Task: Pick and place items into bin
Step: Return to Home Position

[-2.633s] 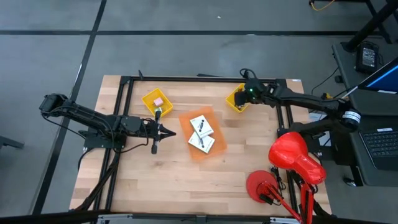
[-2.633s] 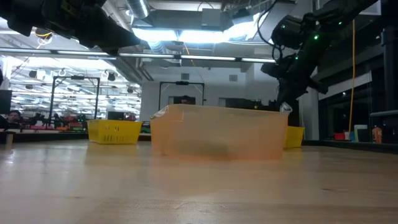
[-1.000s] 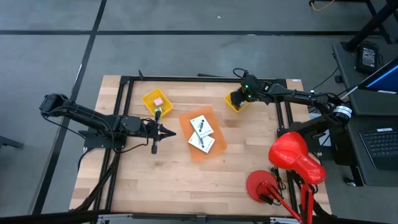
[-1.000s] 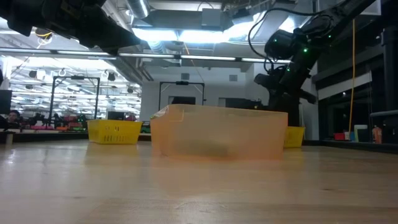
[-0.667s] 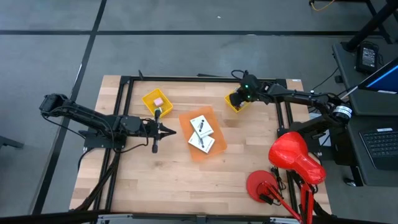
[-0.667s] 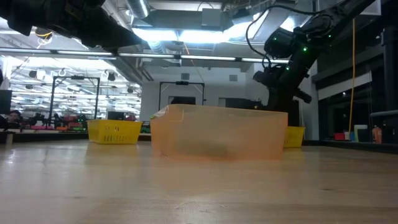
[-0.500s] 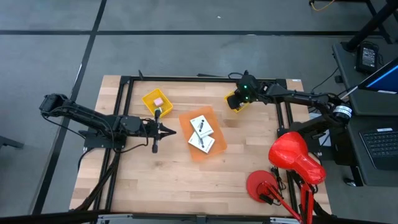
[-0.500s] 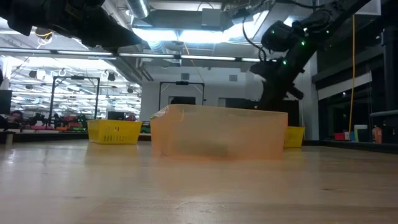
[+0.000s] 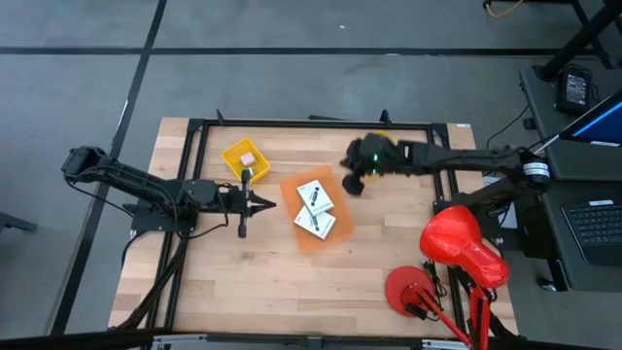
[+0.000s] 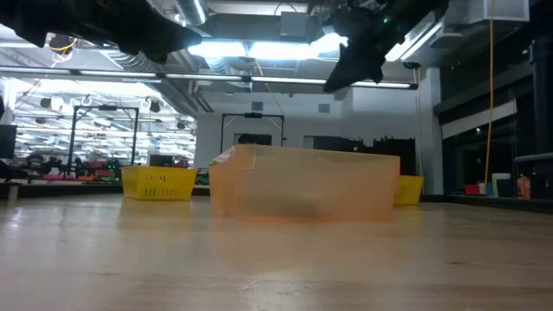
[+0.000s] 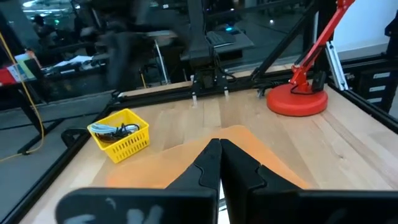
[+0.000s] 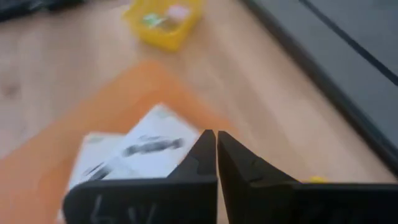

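The orange bin (image 9: pixel 316 209) stands mid-table and holds two white cards with black marks (image 9: pixel 314 197) (image 12: pixel 152 146). My right gripper (image 9: pixel 350 183) (image 12: pixel 216 148) moves shut, high by the bin's far right corner, high over it in the low view (image 10: pixel 333 84); nothing shows between its fingers. My left gripper (image 9: pixel 264 204) (image 11: pixel 219 158) waits shut just left of the bin. A yellow basket (image 9: pixel 243 158) at far left holds the pink block (image 9: pixel 247 157) and green cube (image 12: pixel 151 20). Another yellow basket (image 11: pixel 118 134) at far right holds cords and the blue-grey tool (image 11: pixel 102 129).
A red stand with a round base (image 9: pixel 413 290) and a red shade (image 9: pixel 462 245) sits at the table's near right corner. A black frame (image 9: pixel 199 136) runs along the table's left, far and right sides. Bare wood lies near the front edge (image 9: pixel 282 292).
My right gripper has risen from the far-right yellow basket and swung toward the table's left and near side, still moving, high by the orange bin's far right corner. The bin and cards have stayed put.
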